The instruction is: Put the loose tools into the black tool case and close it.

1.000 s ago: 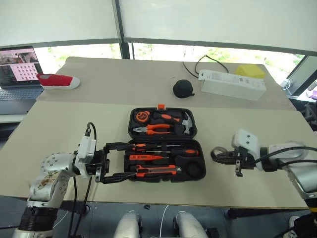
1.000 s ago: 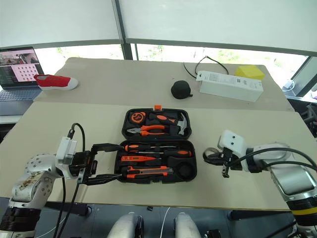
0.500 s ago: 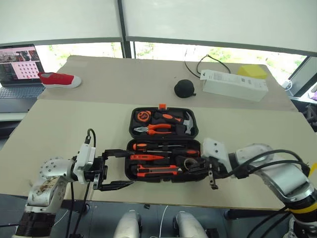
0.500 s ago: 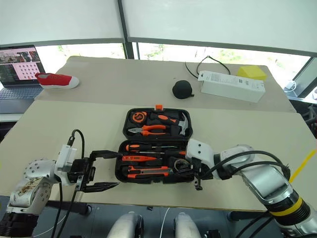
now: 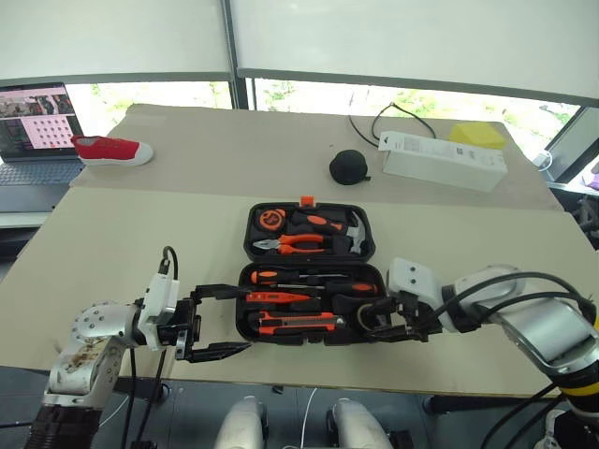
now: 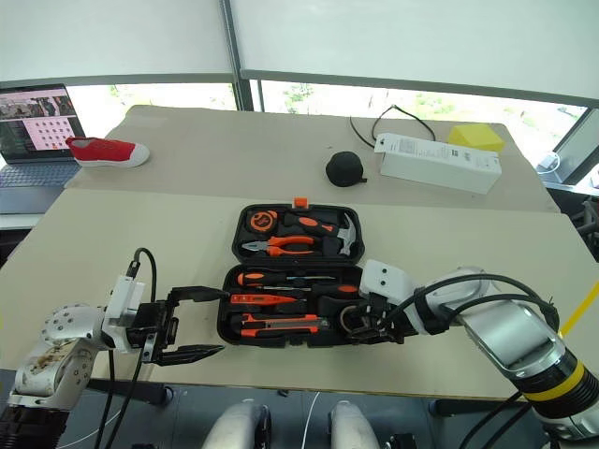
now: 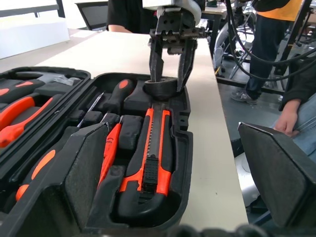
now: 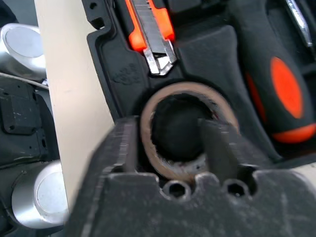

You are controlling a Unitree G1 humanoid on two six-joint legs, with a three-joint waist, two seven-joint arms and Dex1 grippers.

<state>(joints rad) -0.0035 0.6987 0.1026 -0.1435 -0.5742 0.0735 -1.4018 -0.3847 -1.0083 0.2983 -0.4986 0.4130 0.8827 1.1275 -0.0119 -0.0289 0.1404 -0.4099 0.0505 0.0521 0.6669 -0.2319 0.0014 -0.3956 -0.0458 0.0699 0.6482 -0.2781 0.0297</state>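
The black tool case (image 5: 246, 234) lies open on the near table, hinge across its middle. In its near half lie two orange-and-black screwdrivers (image 5: 290, 277), the slim orange tester (image 5: 276, 297) and the utility knife (image 5: 299, 323). The black tape roll (image 7: 165, 89) sits in the round pocket at the near right corner. My right gripper (image 5: 370, 323) points down over the roll, open; its fingers (image 8: 123, 148) stand either side of the roll's wall with a gap. My left gripper (image 5: 234, 320) hangs wide open and holds nothing at the case's near left edge.
A black round lump (image 5: 345, 166), a white box (image 5: 445, 159), a yellow block (image 5: 475, 133) and a cable lie on the far table. A red shoe (image 5: 110, 151) and a laptop (image 5: 36, 122) are far left. A person's hand (image 7: 286, 123) shows beyond the table's right end.
My right gripper carried the tape roll from right of the case to the near right corner pocket, tipped downward, and its fingers have opened off the roll. The left gripper has hardly moved.
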